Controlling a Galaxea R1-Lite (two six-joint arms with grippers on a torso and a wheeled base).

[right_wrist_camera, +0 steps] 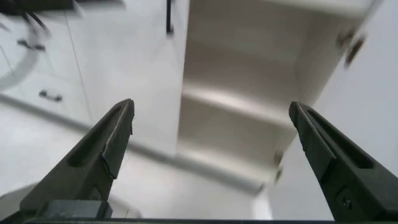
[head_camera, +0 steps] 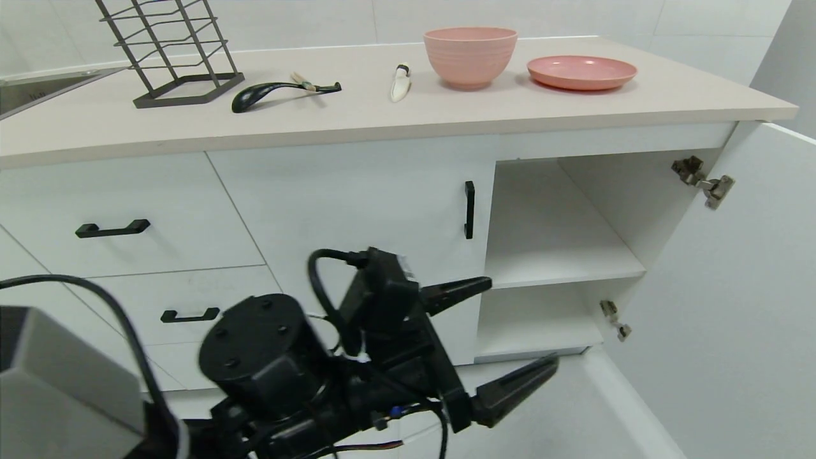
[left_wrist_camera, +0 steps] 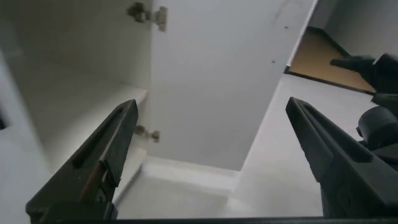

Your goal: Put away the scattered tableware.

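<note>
Your left claw (head_camera: 523, 320) gaping and empty, low before the open cupboard (head_camera: 554, 255), your right claw (right_wrist_camera: 211, 106) likewise spread, bowl (head_camera: 470, 54) and plate (head_camera: 581, 71) side by side on the desk (head_camera: 382, 118) above it, black spoon (head_camera: 248, 99) near the wire rack (head_camera: 191, 94).

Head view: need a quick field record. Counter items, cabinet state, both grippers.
counter: pink bowl; pink plate to its right; white utensil to its left
further left: black spoon, wooden chopsticks at its handle; black wire rack
cabinet: door swung open; one shelf inside
left gripper: open, holding nothing, low in front of the open cabinet
right gripper: open, holding nothing, facing the cabinet
put away so far: nothing seen on the shelf
</note>
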